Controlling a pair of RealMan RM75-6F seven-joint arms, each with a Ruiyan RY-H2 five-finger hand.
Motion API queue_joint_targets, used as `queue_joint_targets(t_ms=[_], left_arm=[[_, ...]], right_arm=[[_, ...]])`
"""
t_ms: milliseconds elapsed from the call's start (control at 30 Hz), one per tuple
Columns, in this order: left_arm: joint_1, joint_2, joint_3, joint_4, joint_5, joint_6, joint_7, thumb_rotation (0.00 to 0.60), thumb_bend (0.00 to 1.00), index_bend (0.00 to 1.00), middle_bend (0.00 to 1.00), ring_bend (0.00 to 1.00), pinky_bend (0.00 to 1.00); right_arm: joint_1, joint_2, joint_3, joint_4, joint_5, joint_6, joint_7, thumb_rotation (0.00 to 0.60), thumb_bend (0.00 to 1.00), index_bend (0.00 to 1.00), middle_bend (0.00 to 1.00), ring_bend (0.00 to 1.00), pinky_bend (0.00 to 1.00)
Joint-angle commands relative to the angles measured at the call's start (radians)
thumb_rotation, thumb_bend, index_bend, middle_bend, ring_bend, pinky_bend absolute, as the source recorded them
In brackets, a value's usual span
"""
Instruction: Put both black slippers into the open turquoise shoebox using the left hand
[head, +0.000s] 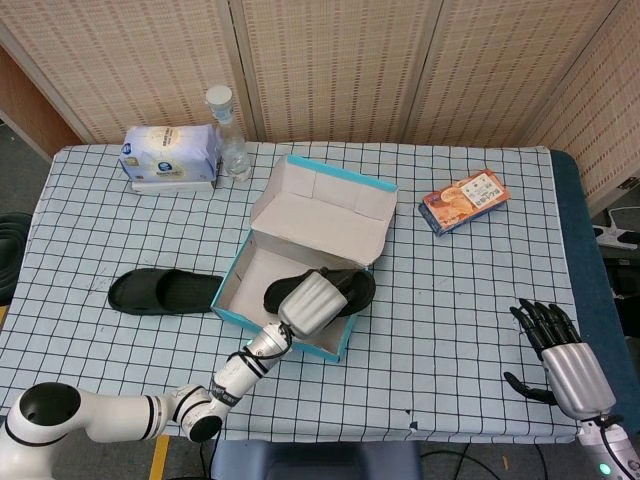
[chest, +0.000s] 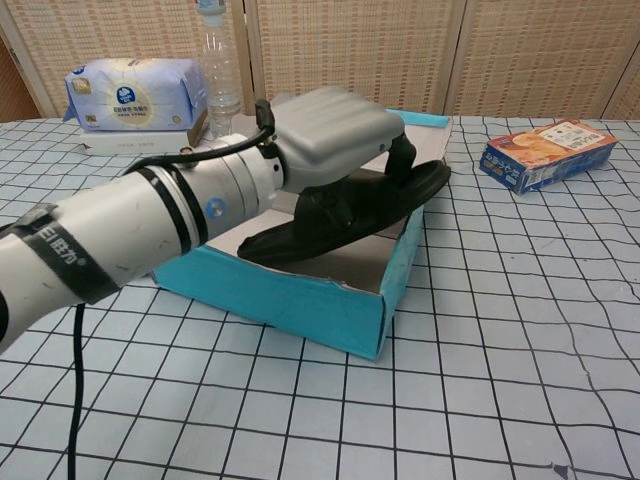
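Background. Woven-reed wall panels (head: 330, 65) with pale vertical posts span the top of the frame. A white, black-gridded cloth covers the surface (head: 90, 250). Grey floor (head: 20, 175) shows at the left edge.

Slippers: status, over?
Left hand holds one slipper over the shoebox. Right hand open, idle. Second slipper on the table, left of the box.
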Motion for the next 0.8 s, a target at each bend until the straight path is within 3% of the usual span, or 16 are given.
queue_joint_targets(t_ms=[33, 233, 567, 800], left_arm=[[0.012, -0.023, 0.035, 0.071, 0.085, 0.063, -0.022, 0.6, 0.53, 0.75, 0.96, 0.83, 0.59], [0.02, -0.044, 0.063, 0.161, 0.156, 0.098, -0.035, 0.6, 0.59, 0.85, 1.0, 0.89, 0.66], [0.025, -0.059, 0.085, 0.25, 0.284, 0.186, -0.024, 0.6, 0.6, 0.87, 1.0, 0.92, 0.7], [0.025, -0.059, 0.106, 0.315, 0.321, 0.171, 0.004, 0.6, 0.6, 0.88, 1.0, 0.92, 0.7]], right_arm=[[-0.001, 0.002, -0.004, -0.004, -0.003, -0.002, 0.0, 0.489, 0.16, 0.0, 0.0, 0.0, 0.0], [-0.008, 0.01, -0.008, -0.01, -0.012, 0.012, 0.004, 0.489, 0.16, 0.0, 0.0, 0.0, 0.0], [-0.003, 0.012, -0.011, -0.016, -0.009, -0.002, -0.001, 0.49, 0.16, 0.0, 0.0, 0.0, 0.0], [-0.004, 0.02, -0.012, -0.023, -0.003, -0.007, -0.005, 0.49, 0.16, 0.0, 0.0, 0.0, 0.0]])
